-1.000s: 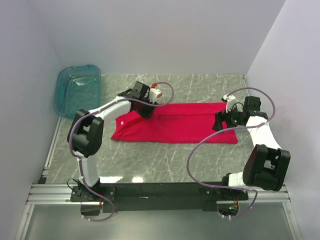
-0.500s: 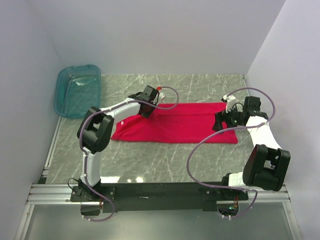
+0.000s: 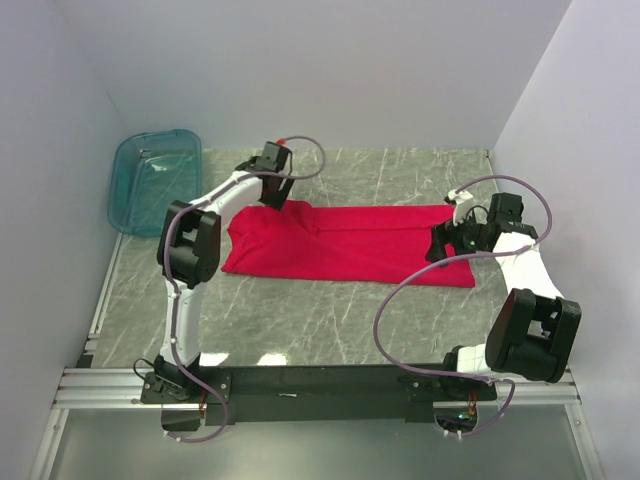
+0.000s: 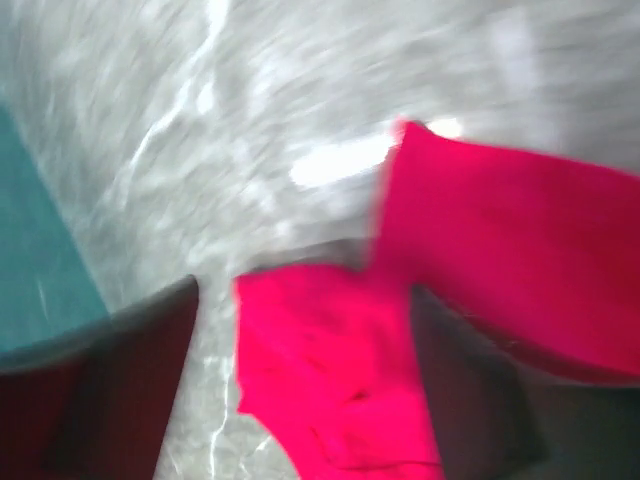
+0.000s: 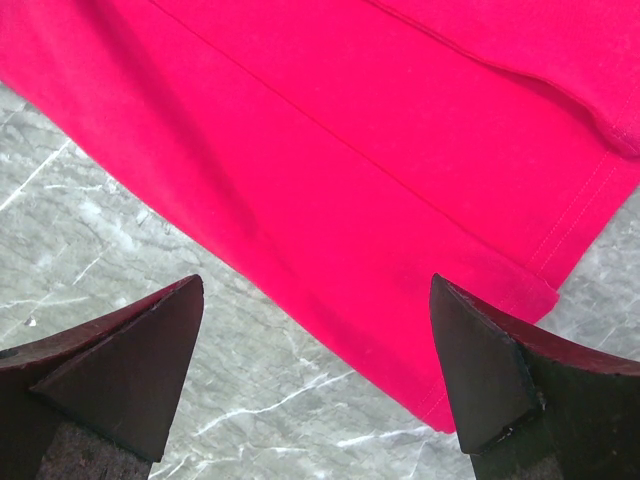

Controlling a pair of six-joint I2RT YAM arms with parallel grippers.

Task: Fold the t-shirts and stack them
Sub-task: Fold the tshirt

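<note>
**Left claw lets go at the far-left corner; the fold is only half done**

Your left claw (image 3: 275, 197) has moved off the middle of the t-shirt (image 3: 350, 245) and out to its far-left corner. A moment ago it was over the cloth further in. Now its jaws are parted, with red fabric lying loose beneath them and bare marble showing beside it. The shirt's left end reaches further back and lies broader than it did a second ago, so you have dragged that corner outward and then dropped it. I read this as straightening rather than folding.

The shirt lies as a long strip across the middle of the table (image 3: 400, 320), well clear of the teal tub (image 3: 155, 180). It has not yet been folded crosswise, and no stack has been started.

Your right claw (image 3: 441, 245) has not moved. It hangs spread wide over the right end by the hem and holds nothing.

Several things are hard to check:
- **Left wrist view:** it is smeared by motion, so you cannot tell whether either fingertip brushes the cloth.
- **Left arm:** its claw covers part of the shirt's far-left edge in the overhead view.
- **Collar and label:** neither is visible.
- **Right wrist view:** it shows several edges and seams, so the number of layers there is unclear.
</note>
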